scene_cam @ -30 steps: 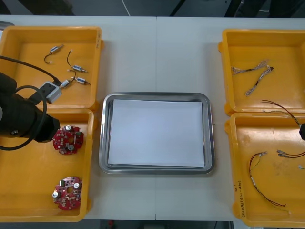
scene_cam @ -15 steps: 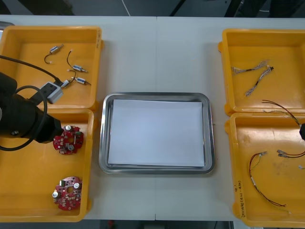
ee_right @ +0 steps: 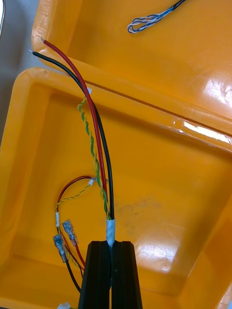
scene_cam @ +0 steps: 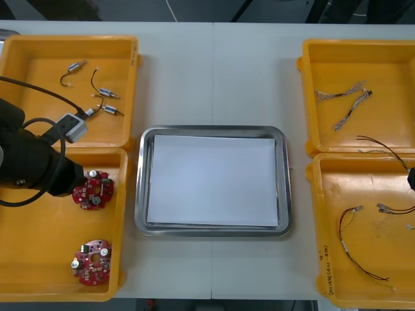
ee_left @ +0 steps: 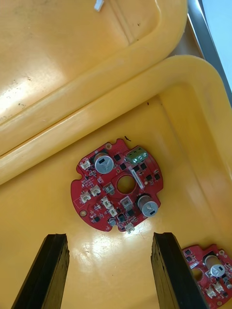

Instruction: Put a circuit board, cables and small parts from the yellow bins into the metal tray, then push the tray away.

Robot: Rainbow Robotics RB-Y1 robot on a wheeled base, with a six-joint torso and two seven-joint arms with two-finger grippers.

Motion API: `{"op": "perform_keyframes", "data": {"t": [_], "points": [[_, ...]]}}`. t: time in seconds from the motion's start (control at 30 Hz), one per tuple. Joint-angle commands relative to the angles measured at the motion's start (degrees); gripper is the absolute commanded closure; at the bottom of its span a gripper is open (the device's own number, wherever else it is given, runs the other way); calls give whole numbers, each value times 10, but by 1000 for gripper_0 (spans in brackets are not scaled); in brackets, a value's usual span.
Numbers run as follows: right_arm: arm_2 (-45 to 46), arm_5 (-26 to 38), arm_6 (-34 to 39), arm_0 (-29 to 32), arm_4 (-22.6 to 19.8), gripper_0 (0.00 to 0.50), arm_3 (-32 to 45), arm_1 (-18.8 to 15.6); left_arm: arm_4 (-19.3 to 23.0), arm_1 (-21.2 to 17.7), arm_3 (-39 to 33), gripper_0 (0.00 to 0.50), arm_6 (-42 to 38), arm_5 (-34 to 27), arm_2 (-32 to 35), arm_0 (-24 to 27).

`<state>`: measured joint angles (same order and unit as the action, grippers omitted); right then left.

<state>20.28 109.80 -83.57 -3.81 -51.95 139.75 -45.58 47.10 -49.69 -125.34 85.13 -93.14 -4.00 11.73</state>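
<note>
Front cam: high, steeply down on whole table (scene_cam: 214,71). L wrist cam: close over near-left bin (ee_left: 48,203) (scene_cam: 39,259); R wrist: close over near-right bin (ee_right: 159,193) (scene_cam: 369,188). Both bins in front view too.

Bright, even light from overhead — barely any shadows, just white glare spots on the glossy yellow bins (ee_right: 159,203).

— What lies under everything?
— A light worktop (scene_cam: 214,78), with a thin seam (scene_cam: 213,71) running from its far edge towards its near edge, about midway across.
— And beyond the far edge?
— Dark floor (scene_cam: 97,10), with a thin white cord (scene_cam: 170,10) and a black strut (scene_cam: 243,10) near the middle.
</note>
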Motion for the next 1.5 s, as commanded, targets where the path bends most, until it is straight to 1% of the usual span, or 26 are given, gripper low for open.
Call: {"op": "perform_keyframes", "data": {"t": [0.03,0.13,0.27,0.53,0.73,0.87,0.97,1.03,1.2,1.33,1.5], "points": [[-2,2,-10,-11,4,500,17,-6,3,-4,-19,0,94,2,-21,10],[-2,2,-9,-11,4,500,17,-6,1,-14,-19,0,124,11,-37,9],[-2,2,-9,-11,4,500,17,-6,2,-24,-18,0,143,28,-58,10],[-2,2,-8,-11,4,500,17,-5,0,-56,-19,0,167,96,-126,9],[-2,2,-7,-12,4,500,17,-6,-2,-77,-17,0,214,110,-149,10],[-2,2,-7,-11,4,500,17,-6,-4,-92,-14,0,223,125,-164,10],[-2,2,-6,-12,4,500,17,-6,-12,-98,-8,0,229,142,-176,13],[-2,2,-7,-11,4,500,17,-6,-10,-100,-1,0,232,148,-181,15],[-2,2,-6,-11,4,500,17,-6,-9,-106,34,0,245,188,-214,29],[-2,2,-6,-12,4,500,17,-6,-13,-106,51,0,249,204,-232,37],[-2,2,-6,-12,5,500,17,-6,-24,-107,54,0,250,205,-247,43]]}}
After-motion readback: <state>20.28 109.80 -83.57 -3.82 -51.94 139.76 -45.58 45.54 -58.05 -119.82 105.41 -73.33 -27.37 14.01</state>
